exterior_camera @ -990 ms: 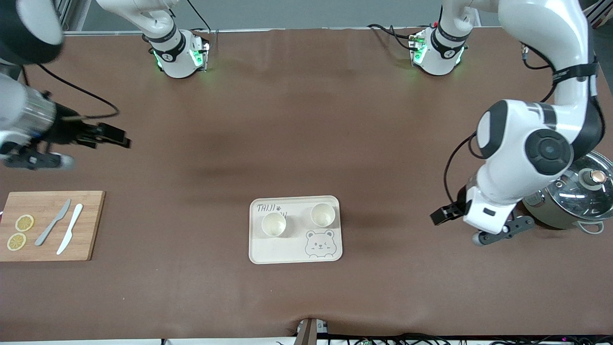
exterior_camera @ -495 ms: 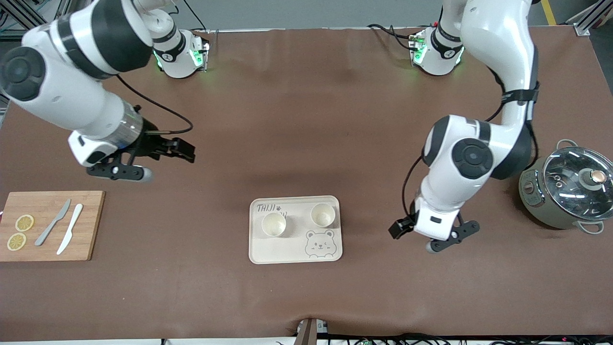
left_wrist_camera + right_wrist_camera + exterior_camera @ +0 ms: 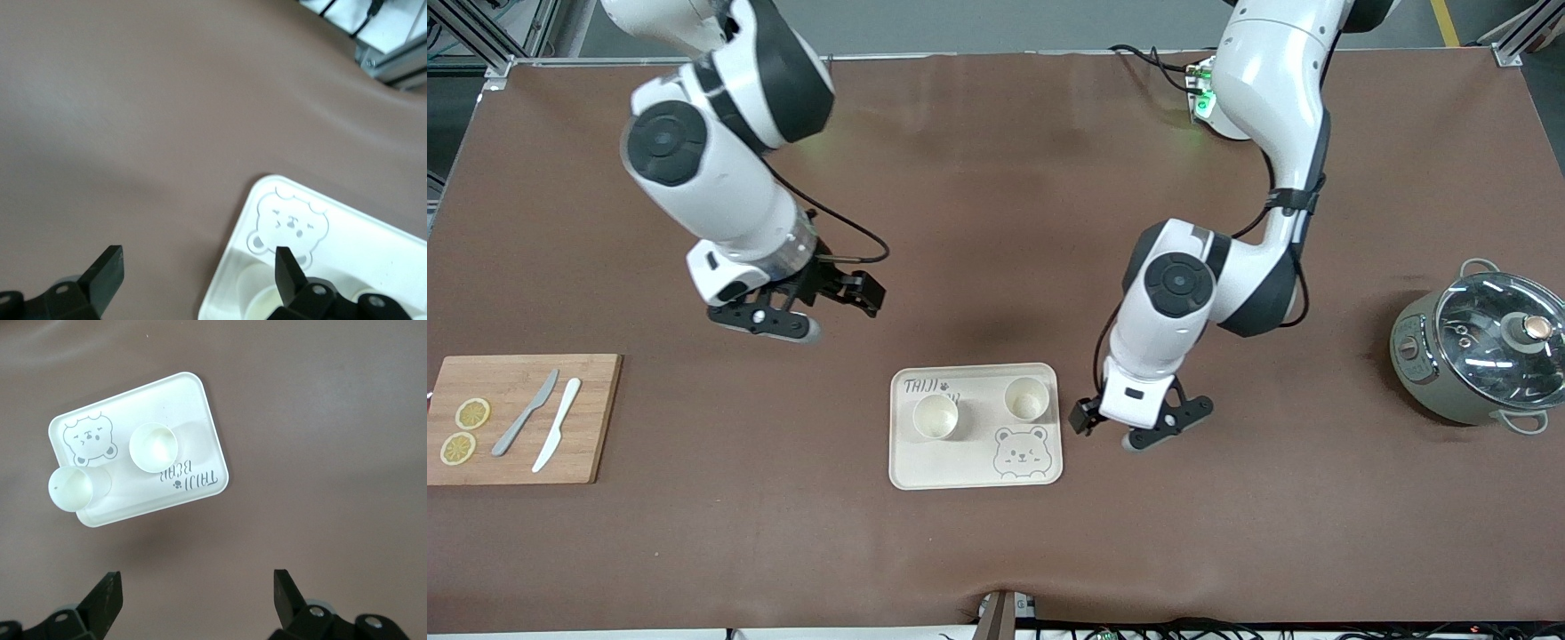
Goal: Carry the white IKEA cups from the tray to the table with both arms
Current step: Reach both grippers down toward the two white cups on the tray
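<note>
A smooth matte brown mat covers the table (image 3: 978,222) from edge to edge. Near its middle lies a cream, round-cornered bear tray (image 3: 975,464), printed with a bear face and "TAIJI" lettering. On it stand the two white IKEA cups (image 3: 935,416), plain tapered cylinders with round rims, upright and apart; the second cup (image 3: 1026,398) stands toward the left arm's end, slightly farther from the front camera.

The left gripper (image 3: 1083,418) hangs over bare mat just beside the tray's edge at that end, its black fingers spread wide with nothing between them. The right gripper (image 3: 852,293) hovers over open mat farther from the front camera than the tray, toward the right arm's end, jaws likewise wide and empty.

The right wrist view shows the whole tray (image 3: 193,407) and both cup interiors (image 3: 153,446), whereas the left wrist view catches only the bear corner (image 3: 293,223).

A wooden cutting board (image 3: 596,418) with two lemon slices (image 3: 472,413), a grey knife (image 3: 525,412) and a white knife (image 3: 557,424) lies at the right arm's end. A grey-green glass-lidded pot (image 3: 1480,348) sits at the left arm's end. Wide bare mat surrounds the tray.
</note>
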`<state>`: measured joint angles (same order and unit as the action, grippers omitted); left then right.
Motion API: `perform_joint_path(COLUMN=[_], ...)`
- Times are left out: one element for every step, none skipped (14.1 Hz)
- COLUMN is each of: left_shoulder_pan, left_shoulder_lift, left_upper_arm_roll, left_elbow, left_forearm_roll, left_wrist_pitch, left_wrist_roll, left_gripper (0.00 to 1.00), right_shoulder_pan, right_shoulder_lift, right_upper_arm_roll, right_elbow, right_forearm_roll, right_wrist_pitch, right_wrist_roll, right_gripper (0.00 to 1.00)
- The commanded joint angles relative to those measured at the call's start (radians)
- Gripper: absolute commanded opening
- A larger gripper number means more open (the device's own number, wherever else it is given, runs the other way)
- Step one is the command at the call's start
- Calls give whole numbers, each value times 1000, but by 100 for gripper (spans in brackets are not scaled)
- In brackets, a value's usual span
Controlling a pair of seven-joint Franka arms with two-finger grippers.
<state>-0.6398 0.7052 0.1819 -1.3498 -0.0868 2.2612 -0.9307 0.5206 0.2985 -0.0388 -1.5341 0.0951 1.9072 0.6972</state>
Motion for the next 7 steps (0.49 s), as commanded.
perform_joint_path(left_shoulder_pan=[-35,-43,-56,-69,-75,-86,-95], left_shoulder_lift=[37,49,60,69,76,86,92], left_upper_arm_roll=[11,11,11,11,11,11,11], left_elbow=[29,31,32,32,32,32,32], left_forearm_roll=[-18,-18,-18,-18,-18,-18,-18], left_wrist_pitch=[12,18,20,31,35,35,37], left_wrist_roll=[-42,-51,-65,-75,-83,-88,-97], left_gripper=[100,100,100,100,100,100,100], right_shoulder_pan=[32,24,16,16,16,21,28], right_shoulder_lift=[40,65,99,132,169,204,238], right_upper_arm_roll=[-10,-12,-12,-12,-12,-12,-12], right_elbow=[26,29,31,29,29,29,31], right_forearm_roll=[-38,-38,-37,-38,-37,-37,-38], right_wrist_pitch=[35,59,120,194,261,298,326], right_wrist_roll=[39,39,36,27,30,36,38], right_gripper=[100,100,100,100,100,100,100])
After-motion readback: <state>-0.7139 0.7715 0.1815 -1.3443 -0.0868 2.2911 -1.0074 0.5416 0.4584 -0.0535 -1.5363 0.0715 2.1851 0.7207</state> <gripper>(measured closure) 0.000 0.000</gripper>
